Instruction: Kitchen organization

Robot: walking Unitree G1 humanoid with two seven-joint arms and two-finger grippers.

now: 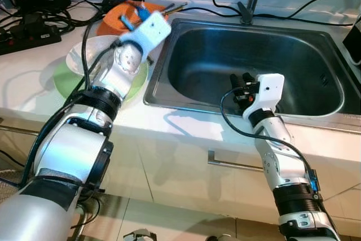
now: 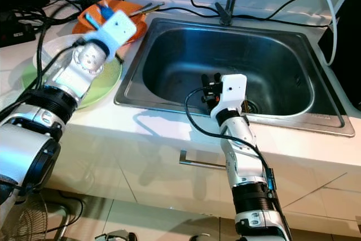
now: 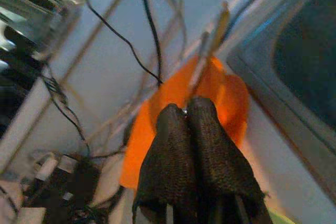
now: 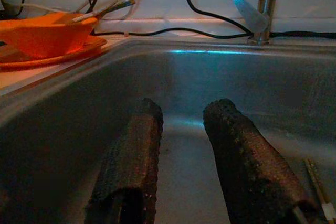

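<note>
So you're early in this one, as far as I can judge. The dishes sit stacked on the counter (image 1: 34, 77) left of the sink (image 1: 169, 91): an orange bowl (image 2: 90, 16) on an orange plate at the back, and nearer you a white bowl (image 1: 84, 55) on a green plate (image 2: 107, 80). Chopsticks (image 1: 172, 8) rest in the orange bowl, long axis running from the bowl out over its rim toward the sink's back corner, tips pointing that way. Nothing looks sorted or moved into the basin yet, so most of the job is left.

Your left gripper (image 3: 188, 116) hangs over the orange bowl with its fingers pressed together; from the wrist view I can't make out anything between them, the chopsticks lie just beyond the tips. Your right gripper (image 4: 181, 124) is down inside the sink, fingers spread apart and holding nothing. There's a thin stick-like thing (image 4: 317, 184) lying on the sink floor beside it, too dim to say what it is.

My guess is the chopsticks are the first pick, then the bowls and plates
</note>
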